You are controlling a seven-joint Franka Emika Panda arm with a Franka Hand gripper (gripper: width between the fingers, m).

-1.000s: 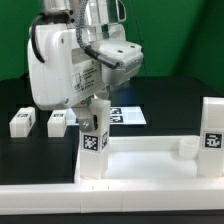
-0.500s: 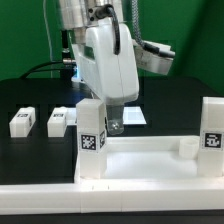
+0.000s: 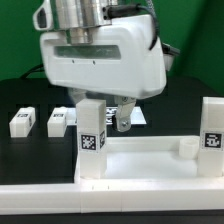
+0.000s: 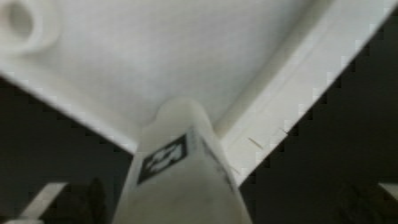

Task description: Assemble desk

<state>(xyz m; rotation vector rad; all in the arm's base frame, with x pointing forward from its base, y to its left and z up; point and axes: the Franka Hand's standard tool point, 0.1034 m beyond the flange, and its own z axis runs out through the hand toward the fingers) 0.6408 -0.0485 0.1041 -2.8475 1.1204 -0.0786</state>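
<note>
At centre frame: gripper [image 3: 112, 118], fingers apart, around the top of the upright leg [image 3: 92, 140] on the tabletop [image 3: 150, 160]. Risk: an off-centre close could tip or unseat that leg.

Gripper [image 3: 114, 116], jaws apart, straddles the top of tagged upright leg [image 3: 92, 138] on rimmed tabletop [image 3: 150, 162] (two loose legs [image 3: 60, 122] lie at the exterior view's left).

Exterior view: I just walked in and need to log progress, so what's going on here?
The white robot arm's gripper hangs open close to a blocky white tagged leg standing upright at a corner of the white rimmed plastic tabletop. A second leg stands at the exterior view's right. A third leg and a fourth leg lie loose on the black table.
</note>
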